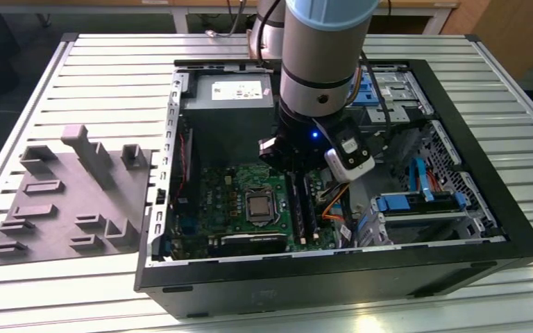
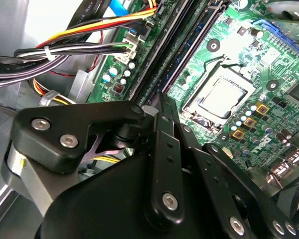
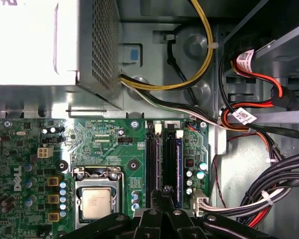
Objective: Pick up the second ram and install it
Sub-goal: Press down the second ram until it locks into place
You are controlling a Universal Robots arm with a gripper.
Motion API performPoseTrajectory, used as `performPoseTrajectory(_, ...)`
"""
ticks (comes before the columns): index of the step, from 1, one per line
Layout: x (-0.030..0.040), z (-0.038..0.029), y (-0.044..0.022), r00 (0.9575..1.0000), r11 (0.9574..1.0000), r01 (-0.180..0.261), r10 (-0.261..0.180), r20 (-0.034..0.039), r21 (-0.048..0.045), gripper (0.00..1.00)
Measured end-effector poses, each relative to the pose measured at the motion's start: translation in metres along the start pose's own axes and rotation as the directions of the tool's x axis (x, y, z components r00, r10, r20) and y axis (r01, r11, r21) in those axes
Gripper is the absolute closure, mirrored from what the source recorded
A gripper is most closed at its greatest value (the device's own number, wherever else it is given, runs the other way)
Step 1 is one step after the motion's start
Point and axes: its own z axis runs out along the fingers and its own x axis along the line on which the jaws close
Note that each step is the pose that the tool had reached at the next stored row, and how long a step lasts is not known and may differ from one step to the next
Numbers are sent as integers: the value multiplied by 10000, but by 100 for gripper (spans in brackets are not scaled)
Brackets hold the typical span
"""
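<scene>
Now my gripper (image 1: 296,166) hangs inside the open computer case (image 1: 488,229), right over the memory slots (image 3: 164,164) at three o'clock of the processor socket (image 3: 95,199). My fingers (image 2: 162,144) are pressed together around the thin top edge of the memory stick (image 3: 166,162), which stands upright in a slot. A grey holder plate (image 1: 67,198) lies just outside the case, at nine o'clock.

A green motherboard (image 3: 104,149) is seen inside a metal case, with a silver processor (image 3: 95,204) seated in its socket. Just beside it, long black memory slots (image 3: 150,159) run in parallel, and a dark stick (image 3: 168,162) is seated in one. A perforated power supply (image 3: 55,45) is mounted above the board. Yellow, black and red cables (image 3: 189,74) are routed across the case. The gripper's black linkage (image 3: 162,221) is seen at the slots' near end.
</scene>
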Motion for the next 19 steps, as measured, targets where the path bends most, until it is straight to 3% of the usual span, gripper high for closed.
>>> performPoseTrajectory(19,2,1,63,10000,10000,0,0,0,1,89)
